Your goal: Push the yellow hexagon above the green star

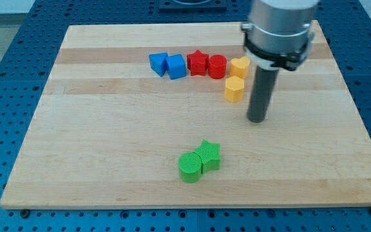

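The yellow hexagon (235,89) lies on the wooden board (108,142), right of centre toward the view's top. The green star (209,155) lies lower, near the middle bottom, touching a green cylinder (190,167) on its left. My tip (257,120) is on the board just right of and slightly below the yellow hexagon, a small gap apart. The dark rod rises from it to the grey arm body at the view's top.
A second yellow block (240,66) sits just above the hexagon. To its left runs a row: red cylinder (217,66), red star (198,62), blue cube (176,66), blue block (158,63). A blue perforated table surrounds the board.
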Controlling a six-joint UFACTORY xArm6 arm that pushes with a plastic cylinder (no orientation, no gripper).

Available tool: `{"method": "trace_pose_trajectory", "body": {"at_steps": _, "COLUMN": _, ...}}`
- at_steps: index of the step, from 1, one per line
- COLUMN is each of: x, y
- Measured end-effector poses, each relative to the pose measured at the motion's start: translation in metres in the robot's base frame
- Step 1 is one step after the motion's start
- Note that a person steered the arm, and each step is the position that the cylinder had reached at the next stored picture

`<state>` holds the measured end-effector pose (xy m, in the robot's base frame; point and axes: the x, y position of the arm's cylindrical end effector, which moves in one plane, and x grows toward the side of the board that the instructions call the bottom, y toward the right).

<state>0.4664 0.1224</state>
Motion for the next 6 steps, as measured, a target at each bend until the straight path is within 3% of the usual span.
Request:
{"method": "trace_pose_trajectory", "body": {"at_steps": 2, "x": -0.042, "y": 0.003}}
{"method": "trace_pose_trajectory", "body": {"at_steps": 6, "x": -0.042, "y": -0.052}}
